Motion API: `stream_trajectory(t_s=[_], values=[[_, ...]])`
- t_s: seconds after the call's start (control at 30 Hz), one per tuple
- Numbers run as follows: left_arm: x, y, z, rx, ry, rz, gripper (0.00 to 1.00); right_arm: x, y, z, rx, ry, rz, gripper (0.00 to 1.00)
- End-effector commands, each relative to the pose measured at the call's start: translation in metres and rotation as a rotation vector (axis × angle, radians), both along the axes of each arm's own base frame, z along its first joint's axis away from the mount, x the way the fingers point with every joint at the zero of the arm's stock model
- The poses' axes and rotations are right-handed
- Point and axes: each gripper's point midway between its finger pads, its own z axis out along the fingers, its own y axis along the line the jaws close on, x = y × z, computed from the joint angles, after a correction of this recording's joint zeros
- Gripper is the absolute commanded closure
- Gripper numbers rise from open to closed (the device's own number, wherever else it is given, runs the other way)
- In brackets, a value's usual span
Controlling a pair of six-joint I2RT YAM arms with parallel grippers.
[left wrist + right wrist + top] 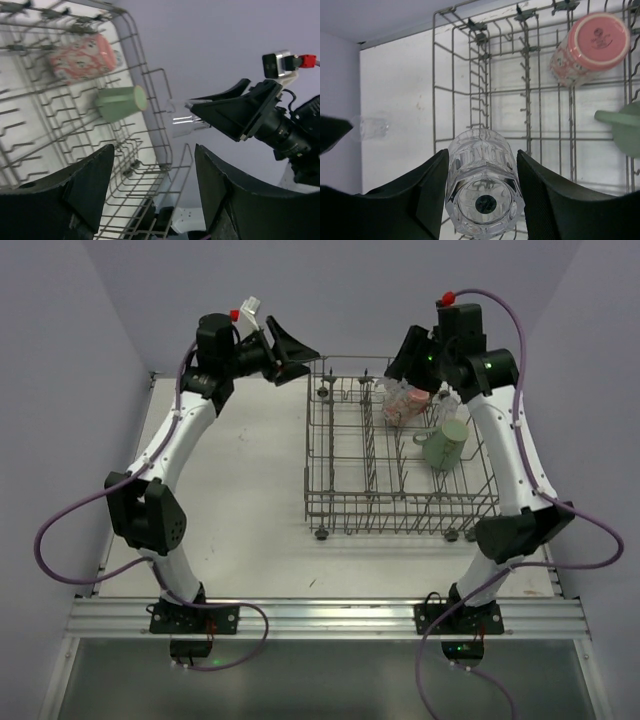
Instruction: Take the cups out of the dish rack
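The grey wire dish rack (400, 508) stands on the white table, right of centre. A pink-red patterned cup (403, 403) and a mint-green mug (445, 445) lie in its far right part. My right gripper (482, 152) is shut on a clear glass tumbler (482, 187), base toward the camera, held above the rack (435, 75). From the left wrist view the tumbler (185, 117) sticks out of the right gripper's fingers (235, 112) above the rack rim (150, 75). My left gripper (155, 147) is open and empty, raised near the rack's far left corner (300, 352).
A second clear tumbler (370, 127) shows left of the rack over the white table, beside the tip of the left gripper's finger (330, 132). The pink cup (590, 47) and mug (620, 125) are below my right gripper. Walls close in behind and on both sides.
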Motion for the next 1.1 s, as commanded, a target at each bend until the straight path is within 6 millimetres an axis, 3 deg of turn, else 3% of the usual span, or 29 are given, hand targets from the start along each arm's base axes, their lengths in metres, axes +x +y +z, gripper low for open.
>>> stream_trajectory(t_s=[0.0,0.07,0.1,0.13,0.17,0.23,0.27,0.5,0.77,1.07], values=[[-0.050,-0.038,0.063,-0.204,-0.168,-0.271,0.32,-0.057,0.009,0.014,0.108,0.057,0.087,1.00],[-0.069,-0.049,0.066,-0.294,-0.100,-0.318,0.32,-0.078,0.016,0.024,0.167,0.058,0.127,1.00],[-0.080,-0.049,0.082,-0.355,-0.121,-0.341,0.32,-0.094,0.015,0.033,0.187,0.042,0.142,1.00],[-0.087,-0.052,0.083,-0.377,-0.118,-0.360,0.33,-0.103,0.019,0.039,0.219,0.045,0.162,1.00],[-0.090,-0.053,0.071,-0.389,-0.075,-0.363,0.33,-0.110,0.019,0.043,0.232,0.042,0.173,1.00],[-0.105,-0.052,0.078,-0.436,-0.073,-0.386,0.34,-0.121,0.021,0.056,0.263,0.027,0.186,1.00],[-0.106,-0.052,0.068,-0.450,-0.038,-0.378,0.34,-0.126,0.024,0.060,0.281,0.025,0.206,1.00],[-0.132,-0.054,0.079,-0.524,-0.039,-0.414,0.34,-0.127,0.042,0.068,0.400,0.023,0.262,1.00],[-0.136,-0.068,0.092,-0.574,-0.047,-0.425,0.34,-0.114,0.054,0.071,0.446,0.005,0.305,1.00],[-0.137,-0.079,0.089,-0.581,-0.015,-0.434,0.34,-0.107,0.063,0.085,0.496,-0.029,0.333,1.00]])
